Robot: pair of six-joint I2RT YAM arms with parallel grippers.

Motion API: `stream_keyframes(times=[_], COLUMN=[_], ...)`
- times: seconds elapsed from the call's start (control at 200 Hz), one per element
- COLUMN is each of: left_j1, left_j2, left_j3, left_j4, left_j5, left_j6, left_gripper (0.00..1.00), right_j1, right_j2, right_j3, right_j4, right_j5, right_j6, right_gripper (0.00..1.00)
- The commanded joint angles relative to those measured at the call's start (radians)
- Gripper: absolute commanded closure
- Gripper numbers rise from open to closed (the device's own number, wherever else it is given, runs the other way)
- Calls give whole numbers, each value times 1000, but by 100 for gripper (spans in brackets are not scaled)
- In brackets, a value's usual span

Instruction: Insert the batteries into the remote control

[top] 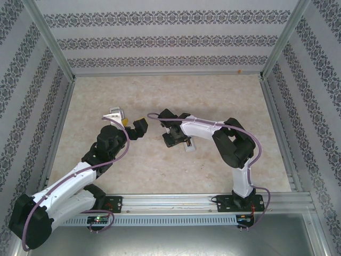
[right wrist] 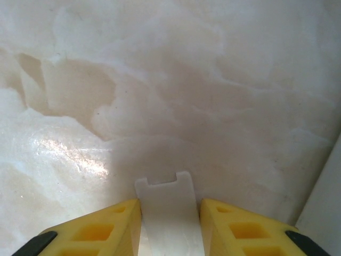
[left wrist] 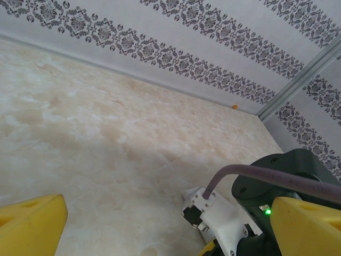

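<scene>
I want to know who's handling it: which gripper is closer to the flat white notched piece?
Right. The white notched piece sits between the right gripper's fingers, touching both. The left gripper hangs open off to the left, apart from it.

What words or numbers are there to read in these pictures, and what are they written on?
None: there are no words, numbers or signs to read.
The white plastic piece between the fingers of the right pincer is blank.
The wallpaper has only flowery stripes, no letters.
</scene>
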Motion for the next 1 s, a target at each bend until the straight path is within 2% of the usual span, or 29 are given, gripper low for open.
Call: stream_keyframes(times=[0.0,0.43,0.669,0.994], left_j1=[14,15,14,14], left_j2=[6,12,12,9], left_j3=[2,-5,-5,-12], left_j4=[40,41,45,45], left_j5=[9,9,11,7], left_j6=[-14,-16,-17,-19], left_gripper=[2,2,2,2], right_j1=[-17,-49,-15,13], right_j2=[-10,-203,-123,-1], right_j3=[-11,-66,-50,24], right_j4=[-103,-29,-45,-81], right_j5=[-63,-9,4,21], right_j6=[-5,39,14,-25], right_gripper=[65,65,53,55])
